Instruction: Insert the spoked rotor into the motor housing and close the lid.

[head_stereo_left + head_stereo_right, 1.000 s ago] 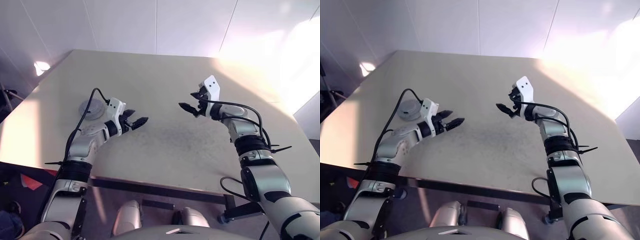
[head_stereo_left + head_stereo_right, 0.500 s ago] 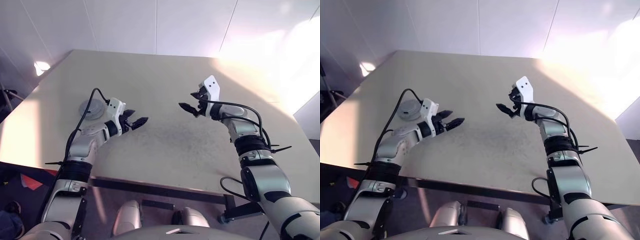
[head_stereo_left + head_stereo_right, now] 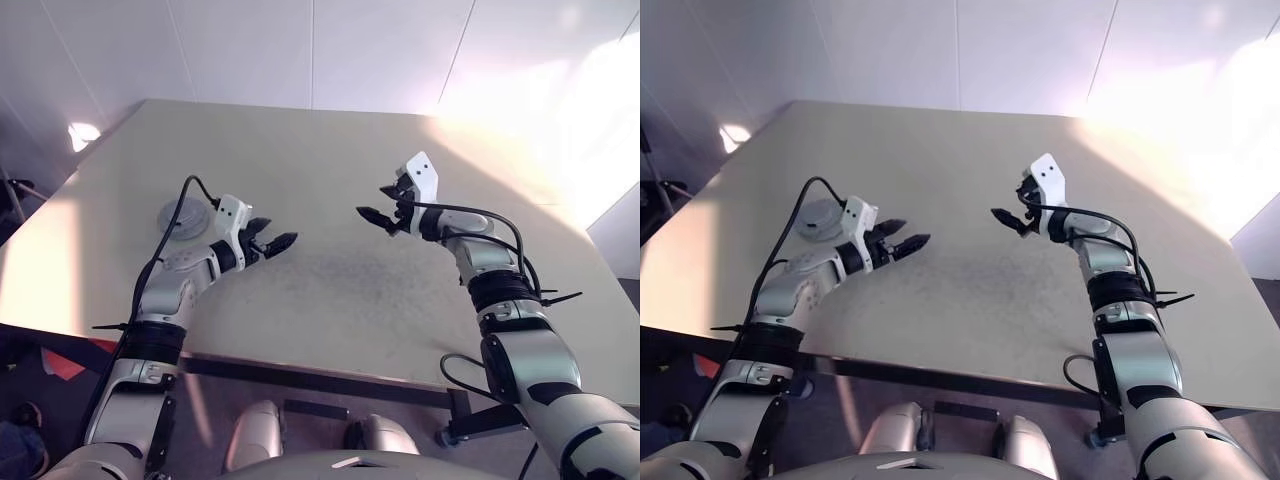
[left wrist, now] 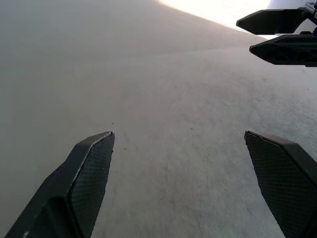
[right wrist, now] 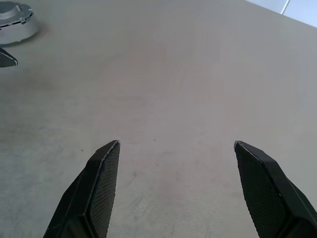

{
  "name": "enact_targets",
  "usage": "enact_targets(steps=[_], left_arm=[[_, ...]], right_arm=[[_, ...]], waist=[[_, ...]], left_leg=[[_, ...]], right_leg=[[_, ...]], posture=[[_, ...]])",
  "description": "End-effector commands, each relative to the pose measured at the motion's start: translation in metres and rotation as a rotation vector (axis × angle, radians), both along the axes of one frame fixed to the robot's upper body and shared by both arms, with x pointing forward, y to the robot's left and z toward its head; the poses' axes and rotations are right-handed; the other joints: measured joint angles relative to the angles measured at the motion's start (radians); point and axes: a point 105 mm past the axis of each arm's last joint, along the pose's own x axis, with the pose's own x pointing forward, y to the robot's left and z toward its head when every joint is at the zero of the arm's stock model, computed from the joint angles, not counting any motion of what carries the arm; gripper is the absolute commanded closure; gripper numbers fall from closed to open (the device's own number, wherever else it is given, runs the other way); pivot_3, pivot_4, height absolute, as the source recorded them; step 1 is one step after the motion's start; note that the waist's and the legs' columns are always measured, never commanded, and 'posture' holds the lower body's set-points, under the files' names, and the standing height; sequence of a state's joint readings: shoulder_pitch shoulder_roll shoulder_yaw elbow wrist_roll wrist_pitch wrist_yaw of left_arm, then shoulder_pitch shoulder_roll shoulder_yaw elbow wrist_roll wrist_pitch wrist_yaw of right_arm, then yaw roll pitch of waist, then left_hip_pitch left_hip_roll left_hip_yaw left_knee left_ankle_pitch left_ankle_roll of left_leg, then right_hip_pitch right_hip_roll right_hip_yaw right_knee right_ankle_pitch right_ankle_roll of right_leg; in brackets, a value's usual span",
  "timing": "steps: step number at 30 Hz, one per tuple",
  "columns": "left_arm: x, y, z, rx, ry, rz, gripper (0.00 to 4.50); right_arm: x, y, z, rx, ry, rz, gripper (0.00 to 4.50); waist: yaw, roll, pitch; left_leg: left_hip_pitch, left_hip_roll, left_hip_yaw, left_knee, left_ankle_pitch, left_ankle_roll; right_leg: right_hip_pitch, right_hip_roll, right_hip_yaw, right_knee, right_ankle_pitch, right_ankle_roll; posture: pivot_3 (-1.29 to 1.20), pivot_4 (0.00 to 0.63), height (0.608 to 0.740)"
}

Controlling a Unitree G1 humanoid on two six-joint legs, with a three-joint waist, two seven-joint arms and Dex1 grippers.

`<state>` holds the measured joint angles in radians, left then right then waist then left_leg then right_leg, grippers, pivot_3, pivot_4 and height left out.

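Table (image 3: pixel 330 180): pale beige tabletop, bare across its middle, with bright light washing over its far right corner.
Lid (image 3: pixel 178 217): a round grey metal unit sits flat on the tabletop near the left edge, partly covered by the left arm and its cable in the head views. In the right wrist view (image 5: pixel 15 22) it shows as a grey domed disc with a low side wall. Whether the housing and rotor lie beneath it cannot be told.
Left gripper (image 3: pixel 268 241): hovers above the tabletop just to the right of the lid, pointing toward the table's middle. Its two black fingers stand wide apart with nothing between them; the left wrist view shows bare tabletop between the textured fingers (image 4: pixel 89 168).
Right gripper (image 3: pixel 383 212): held above the tabletop right of centre, pointing left toward the other gripper, with a clear stretch of table between the two. Its fingers are spread wide and hold nothing; the right wrist view shows bare tabletop between the fingers (image 5: pixel 101 183).
Other gripper seen from the left wrist: the right gripper's two dark fingers (image 4: pixel 277 34) show in the far corner of that view, above the table.
Cables: a black cable (image 3: pixel 170 225) loops over the left arm and across the lid.
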<state>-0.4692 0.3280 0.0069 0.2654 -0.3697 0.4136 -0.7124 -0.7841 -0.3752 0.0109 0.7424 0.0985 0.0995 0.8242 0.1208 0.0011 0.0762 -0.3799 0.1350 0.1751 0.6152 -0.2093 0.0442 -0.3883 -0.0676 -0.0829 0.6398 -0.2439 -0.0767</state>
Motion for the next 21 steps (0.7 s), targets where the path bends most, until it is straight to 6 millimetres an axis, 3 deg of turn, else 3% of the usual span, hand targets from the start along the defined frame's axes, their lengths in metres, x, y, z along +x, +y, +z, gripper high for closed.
enact_targets(steps=[1,21], left_arm=[[0.0064,0.0036,0.0187,-0.015,-0.069,0.014,0.06],[0.0061,0.0017,0.0129,-0.009,-0.058,0.019,0.06]], right_arm=[[0.0004,0.0027,0.0119,0.006,-0.042,0.017,0.37],[0.0015,0.0007,0.0066,-0.022,-0.036,0.0,0.37]], waist=[[0.001,0.0,0.0],[0.0,0.0,0.0]], left_leg=[[0.0,0.0,0.0,0.0,0.0,0.0],[0.0,0.0,0.0,0.0,0.0,0.0]], right_leg=[[0.0,0.0,0.0,0.0,0.0,0.0],[0.0,0.0,0.0,0.0,0.0,0.0]], posture=[[0.0,0.0,0.74],[0.0,0.0,0.74]])
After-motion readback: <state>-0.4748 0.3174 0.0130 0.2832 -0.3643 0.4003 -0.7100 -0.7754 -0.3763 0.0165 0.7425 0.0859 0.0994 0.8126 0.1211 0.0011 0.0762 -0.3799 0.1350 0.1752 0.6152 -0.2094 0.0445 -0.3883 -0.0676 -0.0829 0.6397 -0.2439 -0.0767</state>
